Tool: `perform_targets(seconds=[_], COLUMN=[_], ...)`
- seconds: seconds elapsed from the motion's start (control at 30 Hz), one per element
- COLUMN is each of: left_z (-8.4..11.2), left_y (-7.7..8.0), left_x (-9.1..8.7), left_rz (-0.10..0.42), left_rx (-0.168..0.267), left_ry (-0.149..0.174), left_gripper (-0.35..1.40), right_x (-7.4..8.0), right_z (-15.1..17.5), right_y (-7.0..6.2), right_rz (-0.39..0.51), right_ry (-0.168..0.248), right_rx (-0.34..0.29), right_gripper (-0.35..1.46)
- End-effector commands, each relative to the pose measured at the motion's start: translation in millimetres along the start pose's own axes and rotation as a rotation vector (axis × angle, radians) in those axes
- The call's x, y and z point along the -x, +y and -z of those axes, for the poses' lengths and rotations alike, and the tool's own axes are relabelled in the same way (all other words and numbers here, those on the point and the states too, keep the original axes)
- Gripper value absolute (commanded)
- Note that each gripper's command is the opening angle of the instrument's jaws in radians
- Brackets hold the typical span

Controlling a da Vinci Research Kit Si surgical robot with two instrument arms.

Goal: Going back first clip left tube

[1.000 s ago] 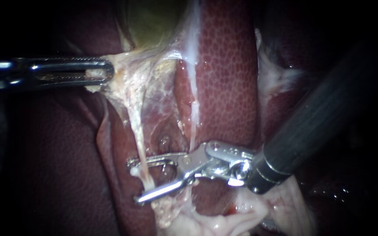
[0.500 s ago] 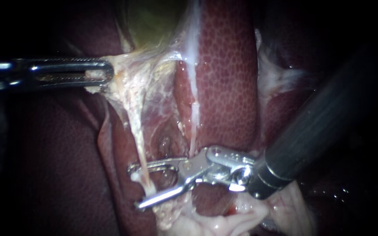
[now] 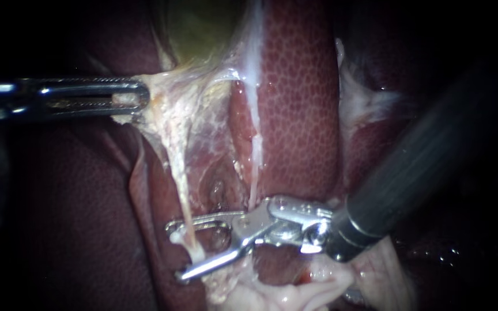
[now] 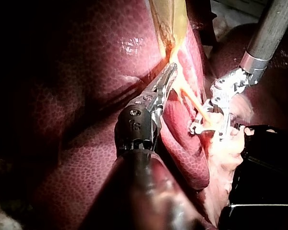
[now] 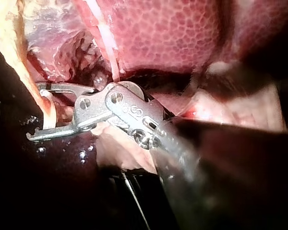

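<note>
So the liver [image 3: 301, 103] fills most of the shot, dark red and pebbly, with the greenish gallbladder [image 3: 203, 29] peeking in above it. Neither has budged against the earlier frames.

The right instrument [image 3: 175, 251] comes in from the right on its dark shaft. Its jaws are spread wide with a clear gap between them, not clamping anything. The left tube [image 3: 181, 190], a thin pale strand running down from the gallbladder side, passes right through that gap near its lower end. Compared with a second ago, the jaws sit a touch lower along the tube, and the opening looks about the same.

The left instrument [image 3: 142, 96] is exactly where it was, with its jaws closed on a bit of pale tissue [image 3: 174, 109] just under the gallbladder and stretching it sideways. Can't make out a clip on the tube from any of the views.
</note>
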Motion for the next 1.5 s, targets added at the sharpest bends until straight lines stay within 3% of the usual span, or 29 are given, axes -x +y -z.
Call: perform_targets(seconds=[0.03,0.13,0.4,0.7,0.73,0.8,0.9,1.3,1.5], left_z=[0.0,0.0,0.0,0.1,0.1,0.1,0.1,0.1,0.0], left_y=[0.0,0.0,0.0,0.0,0.0,0.0,0.0,0.0,0.0], left_x=[0.0,0.0,0.0,0.0,0.0,0.0,0.0,0.0,0.1], left_rz=[0.000,0.000,0.000,0.000,0.000,0.000,0.000,0.000,0.000], left_rx=[0.000,0.000,-0.001,-0.001,-0.001,-0.001,-0.001,-0.001,-0.001], left_ry=[0.000,0.000,0.000,0.000,0.000,0.000,0.000,0.000,0.000], left_gripper=[-0.35,-0.35,-0.35,-0.35,-0.35,-0.35,-0.35,-0.35,-0.35], right_x=[-0.1,-0.1,-0.3,-0.5,-0.5,-0.6,-0.6,-0.6,-0.6], right_z=[0.2,0.6,0.7,1.0,1.0,0.9,0.8,0.6,0.3], right_y=[0.2,0.6,0.6,0.2,0.2,0.1,0.0,0.0,0.1], right_rz=[0.034,0.090,0.199,0.210,0.192,0.056,-0.073,-0.344,-0.379], right_ry=[-0.014,-0.039,-0.059,-0.066,-0.064,-0.053,-0.025,-0.003,-0.002], right_rx=[0.019,0.047,0.064,0.059,0.051,0.047,0.050,0.059,0.058], right_gripper=[0.60,0.60,0.60,0.60,0.60,0.60,0.60,0.60,0.60])
